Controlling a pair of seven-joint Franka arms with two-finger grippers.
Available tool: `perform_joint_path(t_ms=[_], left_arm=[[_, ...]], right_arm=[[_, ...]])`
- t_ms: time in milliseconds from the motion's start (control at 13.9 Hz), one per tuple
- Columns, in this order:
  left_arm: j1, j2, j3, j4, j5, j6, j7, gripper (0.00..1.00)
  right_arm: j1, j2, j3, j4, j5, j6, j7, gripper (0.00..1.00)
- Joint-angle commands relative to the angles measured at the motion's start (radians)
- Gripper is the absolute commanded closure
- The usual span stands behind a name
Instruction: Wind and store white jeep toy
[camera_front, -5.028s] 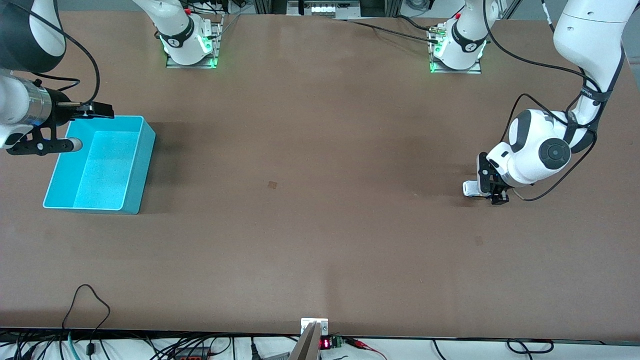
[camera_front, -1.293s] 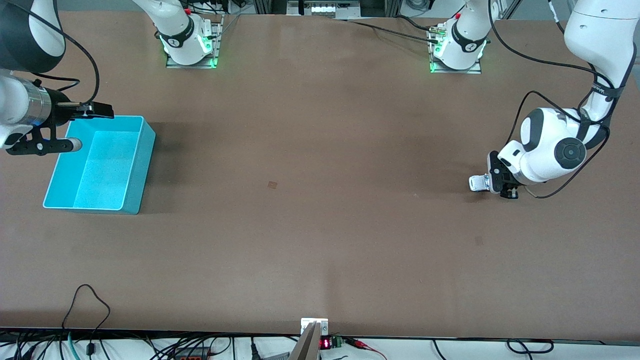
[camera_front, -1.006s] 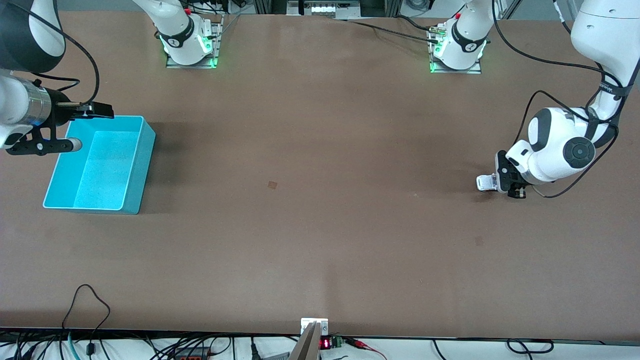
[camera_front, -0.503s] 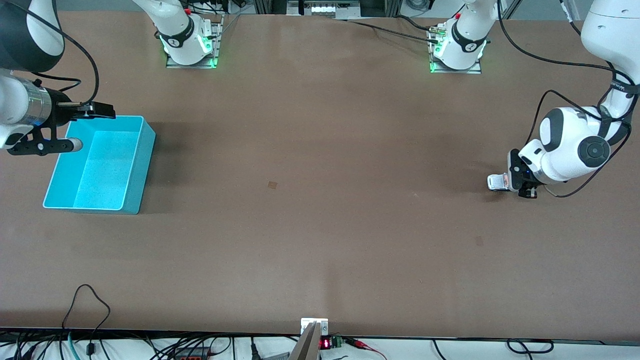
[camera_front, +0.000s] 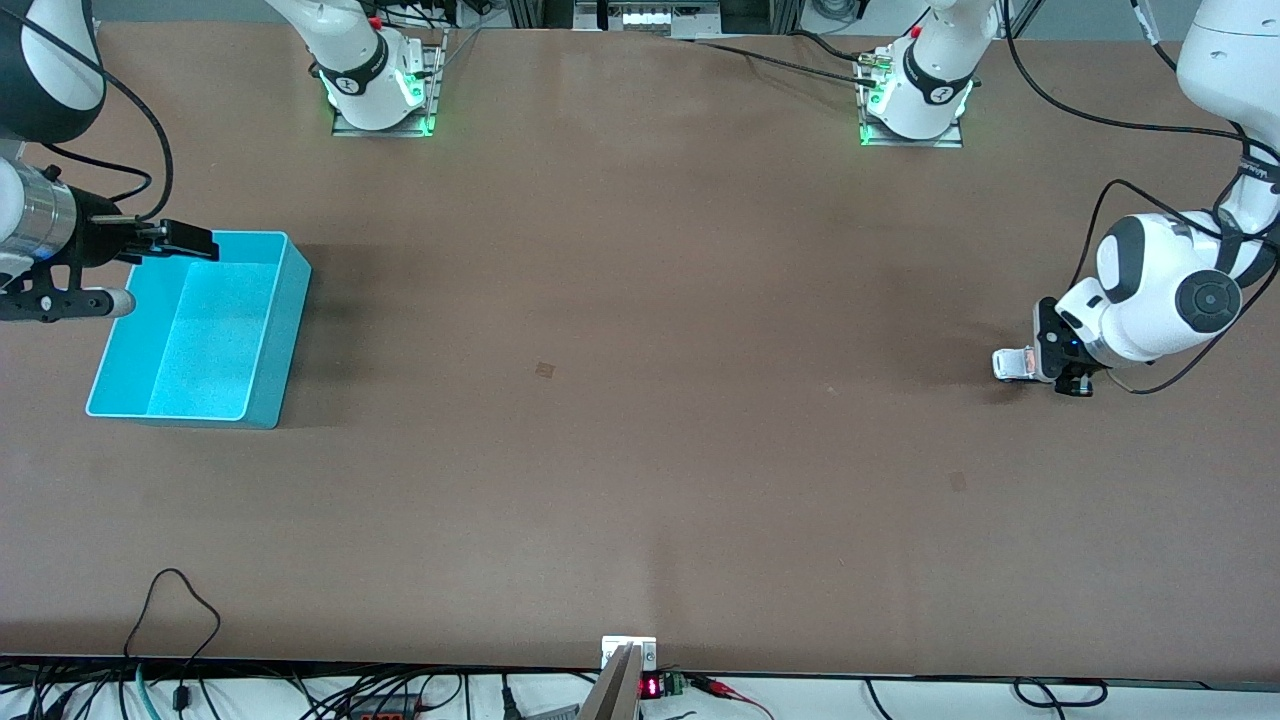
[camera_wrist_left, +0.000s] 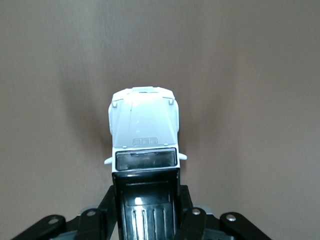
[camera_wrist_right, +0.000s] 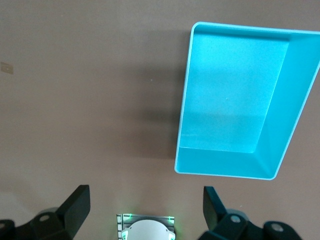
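Note:
The white jeep toy (camera_front: 1010, 363) with a black roof is at table level near the left arm's end of the table. My left gripper (camera_front: 1055, 362) is shut on its rear half. In the left wrist view the jeep (camera_wrist_left: 144, 132) points away from the gripper (camera_wrist_left: 146, 200), and black fingers (camera_wrist_left: 187, 220) press both its sides. The turquoise bin (camera_front: 290, 300) stands empty at the right arm's end. My right gripper (camera_front: 150, 268) hangs open and empty over the bin's edge. The right wrist view shows the bin (camera_wrist_right: 287, 110) below the wide-spread gripper (camera_wrist_right: 147, 200).
The brown table (camera_front: 640, 400) stretches between the jeep and the bin. The arm bases (camera_front: 380, 90) stand along the edge farthest from the front camera. Cables and a small display (camera_front: 650, 688) lie along the nearest edge.
My left gripper has slid the jeep along the table toward the left arm's end. My right gripper has shifted a little toward the front camera.

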Motion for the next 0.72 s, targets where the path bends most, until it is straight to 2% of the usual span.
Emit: perform_joint_path(t_ms=[0, 646], left_arm=[[0.048, 0.087, -0.002, 0.036, 0.050, 0.008, 0.017, 0.78], [0.070, 0.083, -0.003, 0.037, 0.060, 0.008, 0.018, 0.77]], right_arm=[[-0.006, 0.004, 0.006, 0.017, 0.004, 0.010, -0.002, 0.00], [-0.003, 0.004, 0.008, 0.015, 0.004, 0.014, -0.001, 0.00]])
